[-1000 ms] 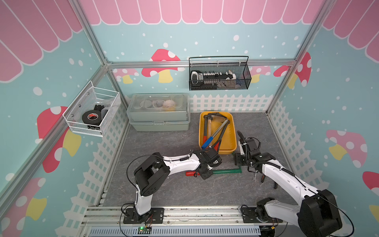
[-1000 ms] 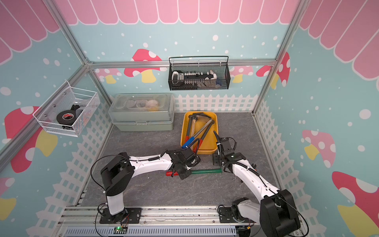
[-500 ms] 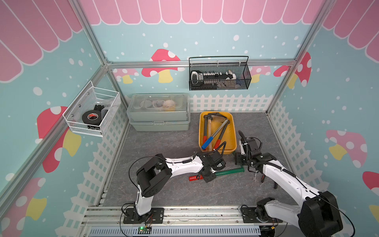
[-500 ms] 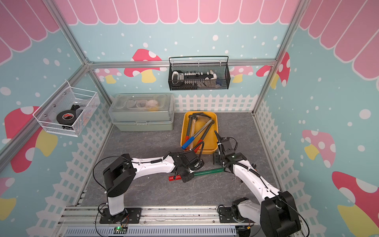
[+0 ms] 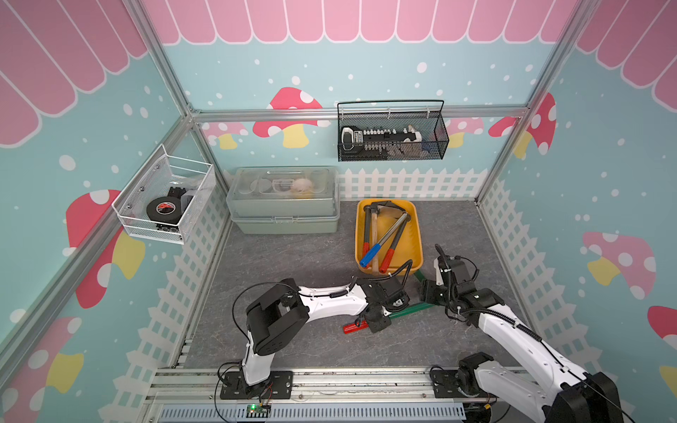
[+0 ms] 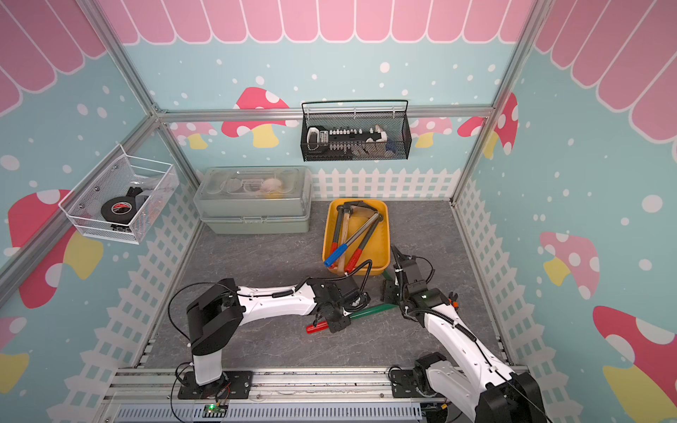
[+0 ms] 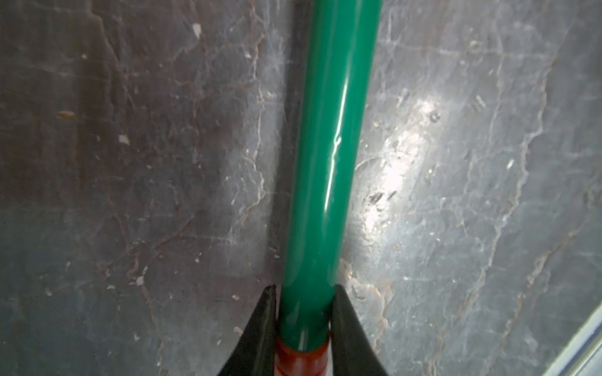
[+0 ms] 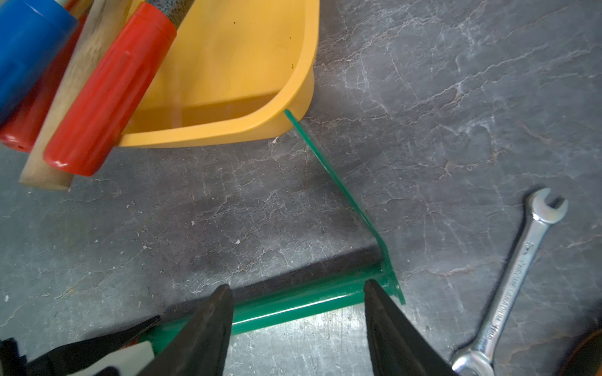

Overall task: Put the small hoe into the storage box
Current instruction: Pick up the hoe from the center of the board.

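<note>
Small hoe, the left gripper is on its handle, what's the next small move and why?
Probably move it a little to the right, away from the box. The left gripper is shut on the green handle of the small hoe, whose blade meets a corner of the storage box, so it must clear that corner.

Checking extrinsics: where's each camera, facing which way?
Top views: high above the base rail, looking down on left arm and right arm.
Left wrist: on left arm, looking along the small hoe; left gripper clamps it.
Right wrist: on right arm, facing the storage box corner; right gripper open over the hoe.
Shared: both wrist views show the hoe's shaft.
</note>
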Motion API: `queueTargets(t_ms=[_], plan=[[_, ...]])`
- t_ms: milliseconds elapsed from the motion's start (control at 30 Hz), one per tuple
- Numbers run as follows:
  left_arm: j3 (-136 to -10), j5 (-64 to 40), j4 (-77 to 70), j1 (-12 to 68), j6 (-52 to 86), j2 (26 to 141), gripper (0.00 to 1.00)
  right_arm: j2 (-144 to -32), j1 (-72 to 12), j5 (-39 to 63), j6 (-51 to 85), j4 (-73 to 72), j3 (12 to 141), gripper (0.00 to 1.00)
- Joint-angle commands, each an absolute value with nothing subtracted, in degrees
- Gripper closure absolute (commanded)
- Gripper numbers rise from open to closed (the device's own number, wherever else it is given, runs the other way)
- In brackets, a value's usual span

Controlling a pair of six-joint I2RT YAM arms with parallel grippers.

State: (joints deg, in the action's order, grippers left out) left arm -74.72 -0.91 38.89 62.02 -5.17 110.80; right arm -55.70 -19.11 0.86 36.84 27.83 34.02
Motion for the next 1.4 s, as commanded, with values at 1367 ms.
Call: queueTargets(t_ms=[1367], plan=[[-93.81,-5.32,43.86,66.19,2.08,116.97,1.00,-50.56,-18.90,11.25,66.88,6.02,15.50,0.35]])
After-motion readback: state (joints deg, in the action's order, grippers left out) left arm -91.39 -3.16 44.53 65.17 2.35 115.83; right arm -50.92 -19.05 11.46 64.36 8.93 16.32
